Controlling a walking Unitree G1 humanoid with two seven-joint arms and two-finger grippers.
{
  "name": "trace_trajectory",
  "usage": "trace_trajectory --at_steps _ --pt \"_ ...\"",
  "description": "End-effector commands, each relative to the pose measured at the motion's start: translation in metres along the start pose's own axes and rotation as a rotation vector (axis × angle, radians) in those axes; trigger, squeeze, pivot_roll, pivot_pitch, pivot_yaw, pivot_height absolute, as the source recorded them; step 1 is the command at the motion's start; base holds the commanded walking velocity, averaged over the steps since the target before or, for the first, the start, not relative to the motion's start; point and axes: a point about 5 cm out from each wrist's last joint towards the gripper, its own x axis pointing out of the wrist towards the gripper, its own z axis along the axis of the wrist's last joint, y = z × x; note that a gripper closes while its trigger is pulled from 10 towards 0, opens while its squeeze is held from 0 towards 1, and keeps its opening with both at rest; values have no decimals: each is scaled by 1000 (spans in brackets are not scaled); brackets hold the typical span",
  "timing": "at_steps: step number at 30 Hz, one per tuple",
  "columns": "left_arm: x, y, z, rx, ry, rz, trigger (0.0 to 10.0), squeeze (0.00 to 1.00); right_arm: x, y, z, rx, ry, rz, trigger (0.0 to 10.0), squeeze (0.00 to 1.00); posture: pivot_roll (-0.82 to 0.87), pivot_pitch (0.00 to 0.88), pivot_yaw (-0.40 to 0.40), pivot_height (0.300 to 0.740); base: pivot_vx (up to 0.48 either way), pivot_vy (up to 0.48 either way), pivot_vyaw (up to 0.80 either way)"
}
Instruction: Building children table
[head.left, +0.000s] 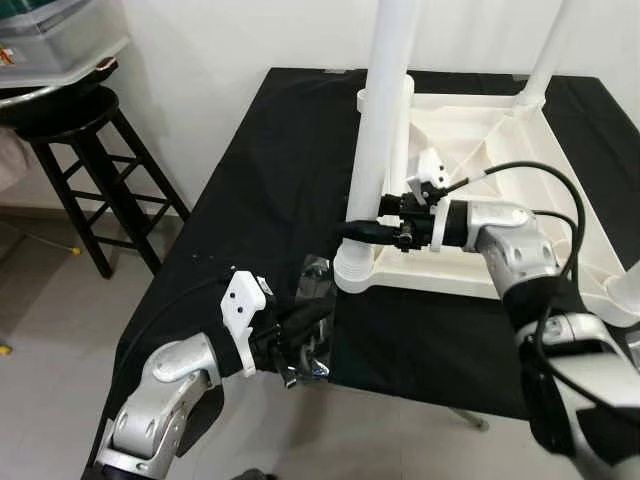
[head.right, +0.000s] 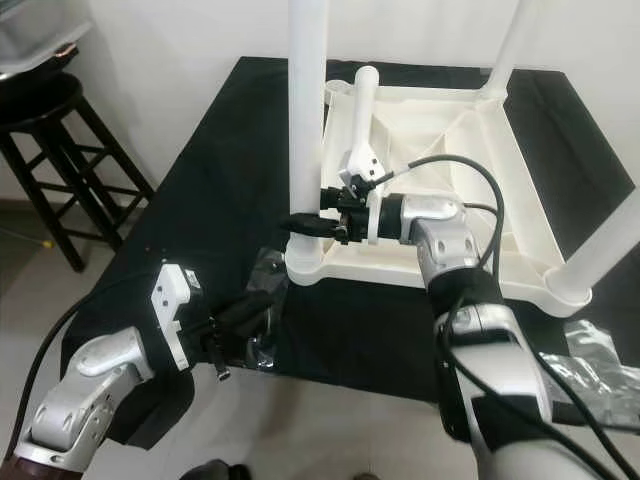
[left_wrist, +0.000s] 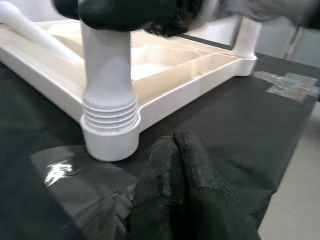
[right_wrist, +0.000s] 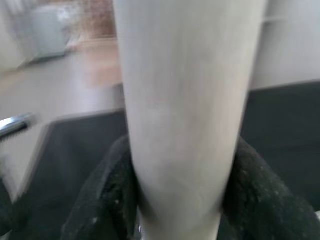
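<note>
Now my right claw (head.left: 358, 229) squeezes one white leg (head.left: 378, 130) on the upside-down table (head.left: 500, 200). I count three legs standing up. My left claw (left_wrist: 175, 142) is pinched tight, holding nothing, by the plastic wrap (left_wrist: 75, 180).

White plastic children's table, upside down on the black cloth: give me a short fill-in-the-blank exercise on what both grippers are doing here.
1. The right gripper is shut on the upright white plastic table leg of the ____ white plastic table.
2. The left gripper, fingers together, hovers over a piece of clear ____ wrap.
3. On the robot's left stands a black wooden ____.

Missing words: upside-down; plastic; stool
</note>
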Motion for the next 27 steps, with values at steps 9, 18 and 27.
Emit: trace_trajectory --at_steps 9,18,27 --pt "4 10 -9 -39 49 47 10000 0 25 70 -53 151 125 -620 0 0 1 101 19 740 0 0 0" --pt "8 9 -11 -47 52 48 10000 0 36 60 -40 131 156 -532 10000 1000 11 78 17 740 0 0 0" --pt "11 8 -13 -52 59 23 10000 0 31 46 0 18 -75 -20 10000 0 16 67 16 740 0 0 0"
